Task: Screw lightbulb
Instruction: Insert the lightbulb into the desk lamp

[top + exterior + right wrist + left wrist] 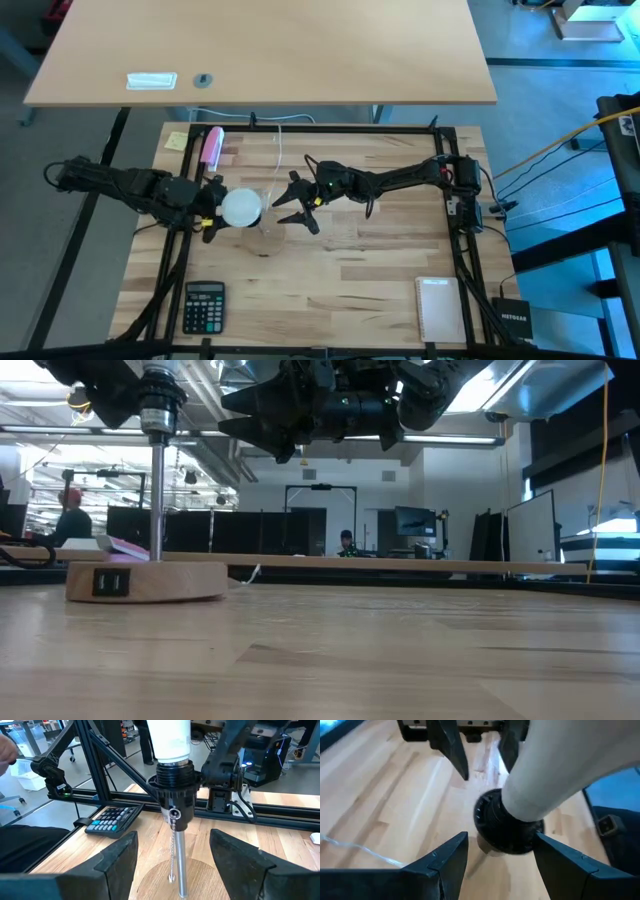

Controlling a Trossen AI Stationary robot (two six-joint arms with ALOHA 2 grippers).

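The white lightbulb [241, 207] stands with its narrow base in a black socket [175, 790]. The socket sits on top of a metal post [157, 490], which rises from a round wooden disc [145, 580] on the table. My left gripper [212, 210] is open on the bulb's left. In its wrist view its fingers stand on either side of the socket [505, 827], and I see no touch. My right gripper [290, 205] is open on the bulb's right. Its fingers [120, 855] stand apart to the right of the post, at about the socket's height.
A pull chain [173, 850] hangs from the socket beside the post. A calculator [203, 305] lies at the near left and a notebook [440, 308] at the near right. A pink object [211, 147] and a yellow note [177, 140] lie at the far left. Black frame rails edge the table.
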